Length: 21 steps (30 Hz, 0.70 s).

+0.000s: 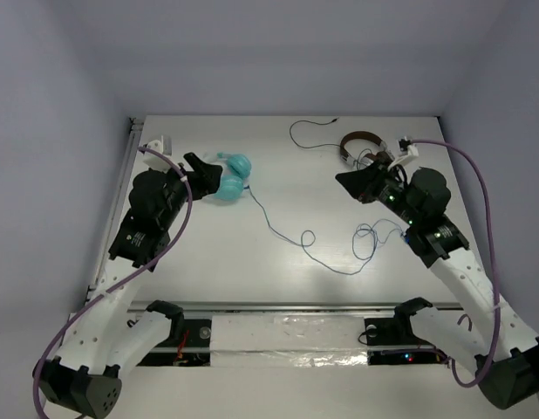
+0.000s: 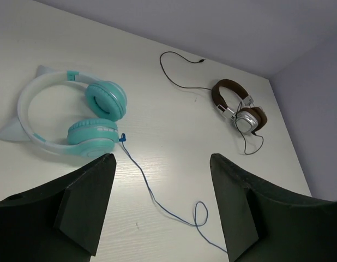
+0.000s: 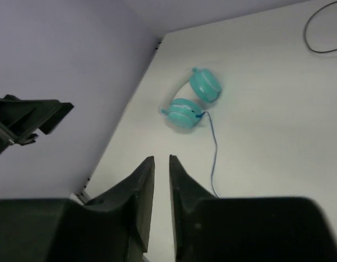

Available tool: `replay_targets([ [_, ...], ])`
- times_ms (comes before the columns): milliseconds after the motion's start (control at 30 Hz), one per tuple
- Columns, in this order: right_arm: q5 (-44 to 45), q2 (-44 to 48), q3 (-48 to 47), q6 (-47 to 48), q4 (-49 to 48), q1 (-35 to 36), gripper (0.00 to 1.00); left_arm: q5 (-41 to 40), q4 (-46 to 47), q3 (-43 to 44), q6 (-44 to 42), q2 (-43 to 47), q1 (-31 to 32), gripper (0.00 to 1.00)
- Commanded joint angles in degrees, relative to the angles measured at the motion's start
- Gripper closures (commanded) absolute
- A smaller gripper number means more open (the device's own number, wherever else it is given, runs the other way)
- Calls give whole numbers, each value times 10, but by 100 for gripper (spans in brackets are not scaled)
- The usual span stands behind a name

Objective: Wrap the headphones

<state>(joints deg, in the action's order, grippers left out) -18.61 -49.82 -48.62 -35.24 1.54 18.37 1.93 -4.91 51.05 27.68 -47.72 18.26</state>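
The headphones [image 1: 235,177] lie flat in the far-left part of the tabletop [image 1: 296,279], close to its left edge. The two teal cups sit side by side and the pale headband curves away from them towards that edge. Their thin blue cable [image 3: 215,144] leaves the nearer cup and trails loose across the middle of the tabletop towards the right side. It makes one small loop on the way and ends in a slack tangle near the right arm. None of it is wound round the band or the cups.

The left gripper [image 2: 162,158] hovers just beside the headphones on their left-edge side. Its jaws are spread wide, though not fully, with nothing between them and no contact with the cups. The right gripper [image 3: 162,159] is well apart, over the far-right part of the tabletop. Its jaws are drawn close with only a narrow slit between them, and nothing shows in that slit. The cable's tangle lies on the tabletop near it and does not appear to be gripped.

A second pair, the brown headphones [image 1: 361,147], rests near the far-right corner and plays no part.

As I judge it, the wrapping has not begun. The cable must first be picked up, then gathered and wound round the headphones while they are held steady.
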Motion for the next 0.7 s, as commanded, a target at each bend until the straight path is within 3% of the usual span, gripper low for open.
replay_targets([
  [0, 57, -19, -38, 11, -18, 61, 82, -30, 17, 18, 7, -8, -1, 33],
  [33, 74, -29, -42, 16, -17, 102, 100, -42, 10, 20, 4, -13, -1, 35],
  [133, 150, -68, -56, 25, -15, 172, 100, -66, -1, 28, -8, -26, -1, 43],
  [167, 165, -74, -57, 25, -1, 184, 100, -69, 2, 27, -16, -28, -1, 58],
  [233, 203, -90, -54, 28, -4, 199, 100, -97, -1, 32, -38, -39, -1, 77],
  [367, 246, -122, -38, 32, -9, 211, 100, -146, -41, 70, -60, -95, -14, 100],
  [567, 234, -120, 11, 25, -76, 211, 100, -98, -63, 89, -61, -197, -88, 99],
  [633, 229, -123, 14, 31, -81, 211, 100, -118, -76, 106, -77, -243, -93, 90],
  [667, 230, -121, 18, 32, -87, 211, 100, -122, -77, 110, -83, -256, -93, 79],
])
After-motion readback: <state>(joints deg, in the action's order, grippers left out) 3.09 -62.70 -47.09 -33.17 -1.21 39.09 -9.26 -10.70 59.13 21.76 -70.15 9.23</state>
